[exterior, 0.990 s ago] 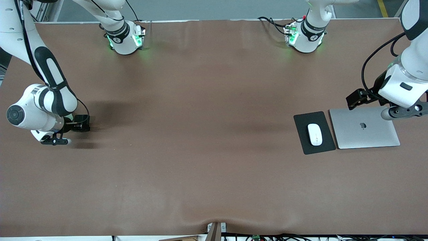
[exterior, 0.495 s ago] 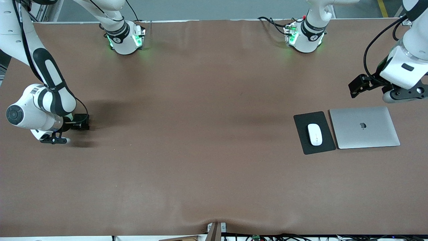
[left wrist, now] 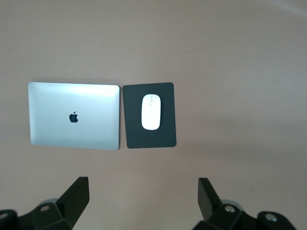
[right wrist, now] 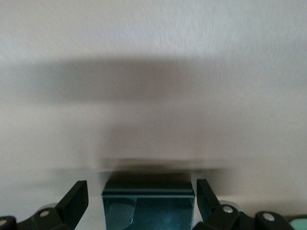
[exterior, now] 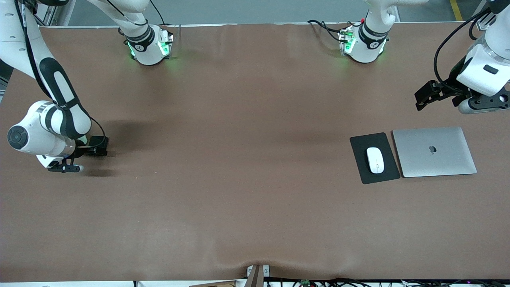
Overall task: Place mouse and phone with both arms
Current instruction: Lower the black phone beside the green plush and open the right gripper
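The white mouse (exterior: 375, 160) lies on a black pad (exterior: 361, 148) toward the left arm's end of the table, also seen from the left wrist as the mouse (left wrist: 151, 111) on its pad (left wrist: 163, 136). My left gripper (exterior: 480, 104) (left wrist: 142, 191) hangs open and empty in the air, over bare table beside the laptop. The phone (right wrist: 148, 201), a dark glossy slab, lies on the table between the fingers of my right gripper (right wrist: 141, 188), which is open with a gap on each side. In the front view the right gripper (exterior: 63, 168) is low at the right arm's end, and the phone is hidden under it.
A closed silver laptop (exterior: 434, 151) (left wrist: 74, 115) lies beside the pad, toward the left arm's end. The brown table cover (exterior: 247, 179) spans the whole table. The two arm bases (exterior: 149, 46) stand along the edge farthest from the camera.
The left gripper has moved off the laptop's edge, farther from the front camera and higher. The right arm has stayed almost still, low over the table.
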Tool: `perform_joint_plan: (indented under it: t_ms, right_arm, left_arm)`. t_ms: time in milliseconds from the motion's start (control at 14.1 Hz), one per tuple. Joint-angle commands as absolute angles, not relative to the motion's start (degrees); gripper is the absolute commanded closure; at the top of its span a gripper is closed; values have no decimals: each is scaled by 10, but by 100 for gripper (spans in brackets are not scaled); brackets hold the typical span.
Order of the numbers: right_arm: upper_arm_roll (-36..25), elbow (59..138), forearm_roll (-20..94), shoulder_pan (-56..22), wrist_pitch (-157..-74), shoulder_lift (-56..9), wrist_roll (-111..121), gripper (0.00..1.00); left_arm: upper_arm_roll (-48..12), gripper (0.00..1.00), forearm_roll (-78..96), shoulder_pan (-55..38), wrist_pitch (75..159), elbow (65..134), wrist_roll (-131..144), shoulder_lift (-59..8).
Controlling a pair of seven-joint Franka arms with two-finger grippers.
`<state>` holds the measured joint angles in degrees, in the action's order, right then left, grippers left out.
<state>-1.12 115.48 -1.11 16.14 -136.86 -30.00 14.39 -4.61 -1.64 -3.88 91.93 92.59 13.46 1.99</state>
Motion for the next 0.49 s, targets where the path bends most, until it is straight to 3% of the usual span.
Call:
perform_joint_plan:
  t_ms: [0, 141, 424]
  right_arm:
    - [-4, 1137, -22, 143, -1360, -272, 145, 0]
    - [-4, 1112, -22, 117, -1347, -251, 142, 0]
    - [-3, 997, -20, 88, -1176, -239, 126, 0]
  left_arm:
    - [-53, 0, 11, -21, 924, 943, 119, 37]
    - [-54, 0, 11, -21, 916, 940, 120, 37]
    - [-55, 0, 14, -22, 901, 933, 120, 37]
